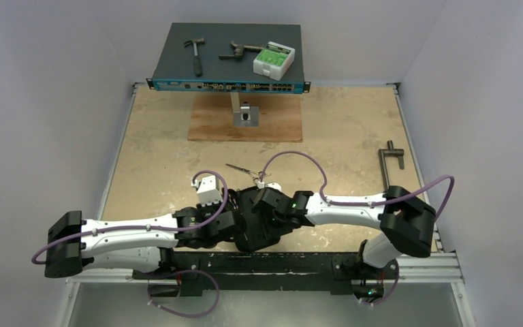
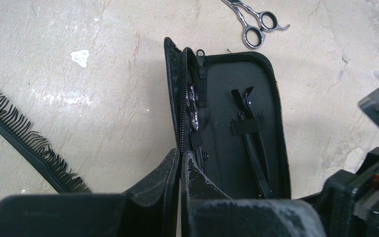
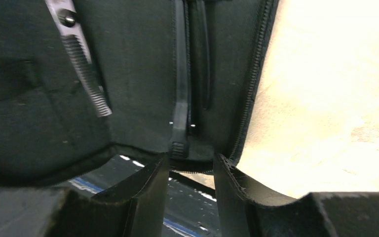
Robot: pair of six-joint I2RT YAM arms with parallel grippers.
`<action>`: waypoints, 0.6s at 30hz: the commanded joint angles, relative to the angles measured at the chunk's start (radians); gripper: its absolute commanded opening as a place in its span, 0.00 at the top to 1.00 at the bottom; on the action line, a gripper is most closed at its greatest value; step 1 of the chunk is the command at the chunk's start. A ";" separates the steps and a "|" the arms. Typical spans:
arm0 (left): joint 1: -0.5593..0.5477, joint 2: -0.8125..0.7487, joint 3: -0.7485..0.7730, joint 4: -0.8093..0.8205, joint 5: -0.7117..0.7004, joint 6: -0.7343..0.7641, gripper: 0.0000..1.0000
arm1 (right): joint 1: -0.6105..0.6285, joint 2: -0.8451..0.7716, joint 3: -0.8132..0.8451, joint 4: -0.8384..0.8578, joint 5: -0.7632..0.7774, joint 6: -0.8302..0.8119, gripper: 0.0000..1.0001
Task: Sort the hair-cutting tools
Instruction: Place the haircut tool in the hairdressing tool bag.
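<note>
One slick, stiff scissors (image 2: 244,14) I'd pinch at the rings; my left pincer (image 2: 180,159) clamps the floppy case (image 2: 222,89), my right pincer (image 3: 190,167) stands apart.

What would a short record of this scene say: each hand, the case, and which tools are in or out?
left hand: shut on the flap edge of the black zip case
right hand: fingers apart at the case's edge
inside case: hair clip under a strap; one pair of scissors in the flap
on table: second scissors, comb
</note>
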 commanded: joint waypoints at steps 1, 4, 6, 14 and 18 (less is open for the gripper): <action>-0.007 0.003 0.015 -0.002 -0.012 -0.018 1.00 | 0.003 0.024 -0.011 0.029 0.012 -0.024 0.65; -0.007 0.003 0.015 0.000 -0.011 -0.011 1.00 | 0.004 0.035 0.001 0.044 0.028 -0.025 0.73; -0.007 0.001 0.014 0.010 -0.008 0.003 1.00 | 0.003 0.052 0.011 0.054 0.029 -0.030 0.80; -0.008 -0.002 0.002 0.043 0.009 0.042 1.00 | 0.004 0.101 0.031 0.092 0.032 -0.020 0.98; -0.009 0.001 -0.005 0.055 0.017 0.047 1.00 | 0.002 0.112 0.052 0.091 0.059 -0.017 1.00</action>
